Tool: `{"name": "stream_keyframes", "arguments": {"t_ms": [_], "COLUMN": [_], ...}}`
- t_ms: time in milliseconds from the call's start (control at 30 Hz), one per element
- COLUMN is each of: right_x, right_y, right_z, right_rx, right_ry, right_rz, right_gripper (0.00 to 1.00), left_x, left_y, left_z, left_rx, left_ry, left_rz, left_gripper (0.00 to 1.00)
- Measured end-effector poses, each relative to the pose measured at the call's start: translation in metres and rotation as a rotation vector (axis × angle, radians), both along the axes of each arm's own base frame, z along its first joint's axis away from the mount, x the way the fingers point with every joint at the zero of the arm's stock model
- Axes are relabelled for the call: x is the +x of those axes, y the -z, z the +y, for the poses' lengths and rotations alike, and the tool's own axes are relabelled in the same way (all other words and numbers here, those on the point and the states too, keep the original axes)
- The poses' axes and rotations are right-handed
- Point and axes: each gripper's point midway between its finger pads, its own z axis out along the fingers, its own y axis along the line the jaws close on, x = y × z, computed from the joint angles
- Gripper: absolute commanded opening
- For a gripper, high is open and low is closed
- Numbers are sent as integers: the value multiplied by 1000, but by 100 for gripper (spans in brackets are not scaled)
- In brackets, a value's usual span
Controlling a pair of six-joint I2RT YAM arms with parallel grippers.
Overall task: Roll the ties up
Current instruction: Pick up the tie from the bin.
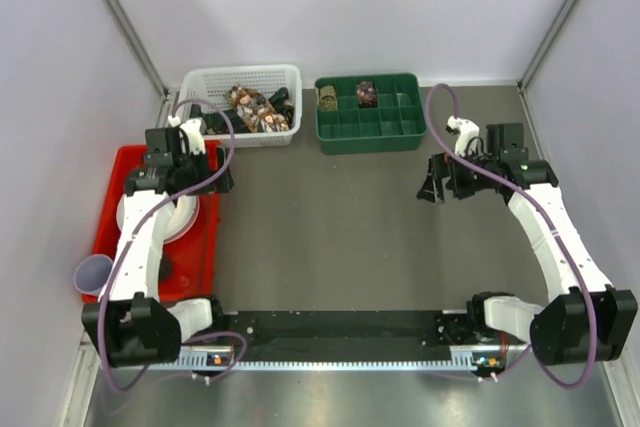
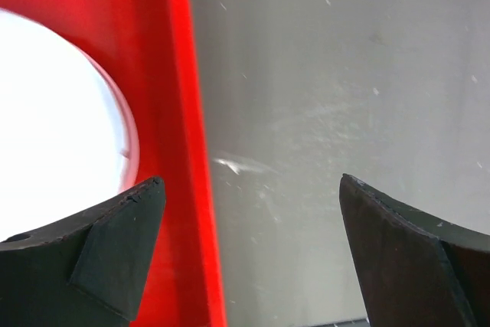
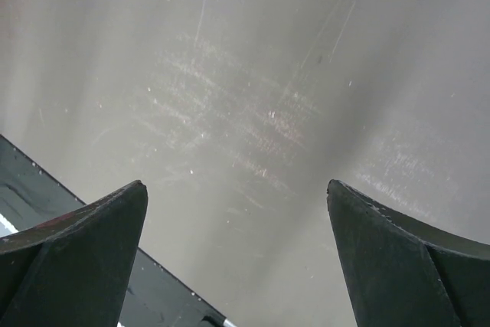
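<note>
Top view alone shows the ties (image 1: pixel 255 107): a jumbled heap, brown-red and dark, in a white basket (image 1: pixel 240 75) at the far side of the table (image 1: pixel 330 237). Just right of the basket is a green tray (image 1: pixel 368 137) with compartments. Its back row holds a dark greenish coil (image 1: pixel 327 98) in the far-left cell and a brown-red coil (image 1: pixel 366 94), seemingly in the third cell from the left. How many ties make up the heap cannot be told; they are too small and tangled. Neither wrist view catches any tie. Left gripper (image 2: pixel 251 181) is spread wide and empty, with nothing between its fingers. Its camera looks down on the right rim of a red tray (image 2: pixel 184 112), with a white dish (image 2: pixel 53 128) cut off at the left and overexposed, no detail readable. From above, a pale purple cup (image 1: pixel 95 272) stands at the tray's near-left corner, partly hidden by the arm. Right gripper (image 3: pixel 236 184) is likewise spread wide and holds nothing, over bare scratched tabletop well right of centre. A black rail (image 3: pixel 176 289) crosses its lower-left corner. Left gripper is close to the basket, right gripper close to the green tray.
</note>
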Motion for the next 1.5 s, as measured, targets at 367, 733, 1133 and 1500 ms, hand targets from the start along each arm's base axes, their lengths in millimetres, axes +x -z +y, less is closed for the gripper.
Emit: {"name": "stream_keyframes", "arguments": {"t_ms": [367,733,1133,1500], "right_x": [21,36,41,43], "right_y": [-33,-5,40,47], "right_z": [2,-7,-17,-20], "right_rx": [5,-58,-144,-164], "right_ry": [0,15,-6,-16], "right_rz": [-74,21,159,221], "right_gripper": [99,99,99,99], "left_x": [137,244,260,275], "left_y": [-64,7,88,81], "left_z": [29,-1,-79,-90], "left_rx": [101,-152,-352,-419], "left_ry": [-33,-22,95,128], "left_rz": [-163,-158,-26,-76], "left_gripper": [99,96,83,9]}}
